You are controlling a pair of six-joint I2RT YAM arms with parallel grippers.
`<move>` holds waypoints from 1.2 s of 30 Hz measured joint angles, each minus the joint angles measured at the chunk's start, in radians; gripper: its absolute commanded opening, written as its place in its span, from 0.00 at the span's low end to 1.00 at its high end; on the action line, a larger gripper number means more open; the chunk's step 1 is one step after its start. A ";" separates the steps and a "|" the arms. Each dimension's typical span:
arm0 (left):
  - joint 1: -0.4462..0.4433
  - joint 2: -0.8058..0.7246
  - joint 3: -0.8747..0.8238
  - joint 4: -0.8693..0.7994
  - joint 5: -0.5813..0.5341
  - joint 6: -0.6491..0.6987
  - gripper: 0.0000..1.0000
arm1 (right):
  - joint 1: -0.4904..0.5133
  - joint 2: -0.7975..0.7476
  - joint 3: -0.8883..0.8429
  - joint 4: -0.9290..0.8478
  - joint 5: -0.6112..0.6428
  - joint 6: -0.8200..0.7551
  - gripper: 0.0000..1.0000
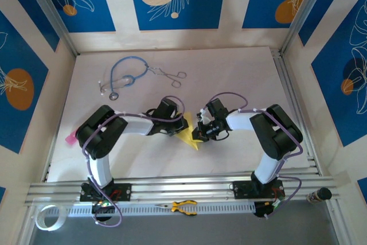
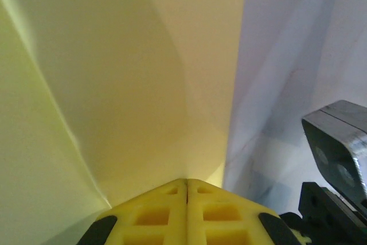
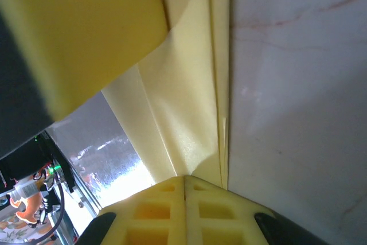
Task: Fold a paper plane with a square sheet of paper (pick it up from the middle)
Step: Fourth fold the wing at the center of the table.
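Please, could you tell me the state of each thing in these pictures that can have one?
square sheet of paper: partly folded, creased, gripped from one side.
left gripper: shut and empty, against the paper.
right gripper: shut on the paper.
stethoscope: lying on the table, tube looped.
pliers: lying at the near edge, not held.

Two arms: left arm [image 1: 106, 133], right arm [image 1: 275, 133]; one folded yellow paper [image 1: 189, 137] at centre. Upper left: one blue stethoscope [image 1: 123, 76], one forceps [image 1: 170, 74]. One pink object [image 1: 70, 139] at left; bottom: one yellow-handled pliers [image 1: 183, 206], one tape roll [image 1: 47, 217].
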 measured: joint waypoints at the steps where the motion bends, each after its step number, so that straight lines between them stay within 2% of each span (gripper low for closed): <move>1: 0.003 0.000 0.001 0.000 0.000 0.000 0.07 | 0.001 0.000 0.000 0.000 0.001 0.000 0.02; 13: 0.077 0.033 0.031 0.010 0.052 0.001 0.09 | 0.015 -0.001 -0.003 0.010 0.018 -0.004 0.00; 26: 0.198 0.082 0.113 -0.032 0.066 0.086 0.10 | 0.016 -0.002 -0.003 0.008 0.023 -0.016 0.00; 36: 0.214 0.077 0.169 -0.124 0.046 0.163 0.13 | 0.017 -0.008 -0.003 0.005 0.035 -0.019 0.00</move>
